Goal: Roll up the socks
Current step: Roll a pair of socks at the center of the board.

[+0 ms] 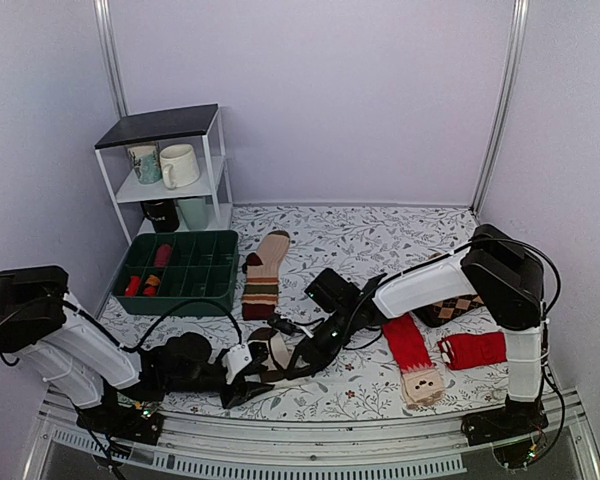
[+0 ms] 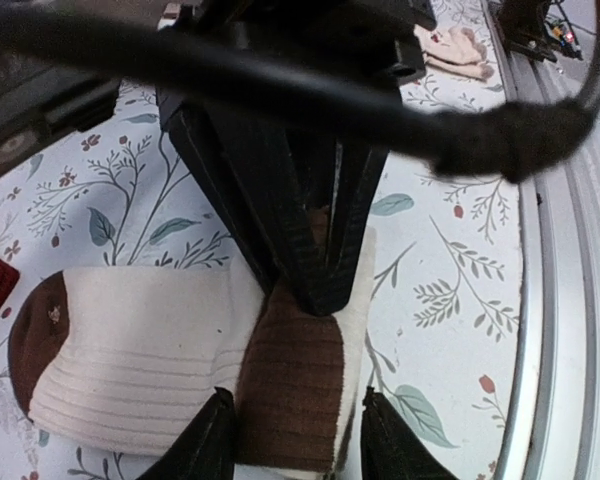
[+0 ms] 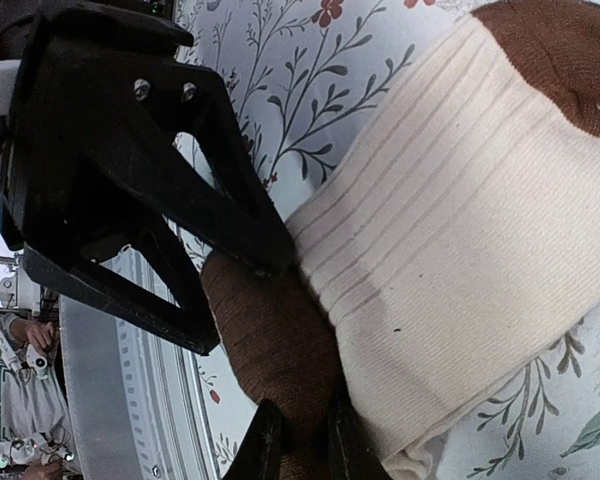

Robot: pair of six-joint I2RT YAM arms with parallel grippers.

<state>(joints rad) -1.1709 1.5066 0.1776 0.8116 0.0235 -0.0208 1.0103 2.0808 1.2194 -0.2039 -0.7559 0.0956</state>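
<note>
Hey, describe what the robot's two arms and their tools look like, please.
The left arm and right arm have white shells, bulky black joint housings and loose black cables. The left tool and right tool are matte black, with flat fingers that taper towards the tips.

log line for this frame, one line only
task: roll socks | cream sock: brown end bunched, toe end flat | left pincer: open, astride sock | right pincer: shut on brown end
</note>
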